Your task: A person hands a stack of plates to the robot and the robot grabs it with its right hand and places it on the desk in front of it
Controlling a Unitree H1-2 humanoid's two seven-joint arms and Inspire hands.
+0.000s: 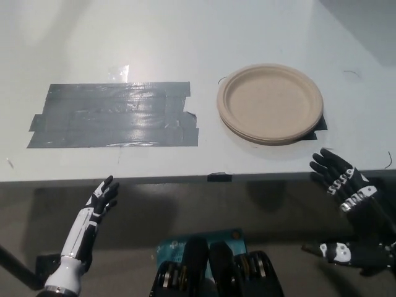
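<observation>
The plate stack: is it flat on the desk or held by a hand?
The plate stack lies flat on the desk, rim up; the open right hand is clear of it.

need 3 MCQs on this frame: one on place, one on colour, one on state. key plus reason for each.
1. Where is the stack of plates?
A. On the tape patch
B. On the desk, to the right of the tape patch
C. Held in the right hand

2. What colour is the tape patch?
A. Grey
B. Red
C. Yellow

3. What state is the right hand in?
A. Shut on the plates
B. Out of view
C. Open, holding nothing

Key:
1 B: the stack rests on bare desk, with a gap between it and the tape.
2 A: the strips are dark grey and glossy.
3 C: the black hand is at the lower right, near the desk's front edge, fingers apart, clear of the plates.
</observation>
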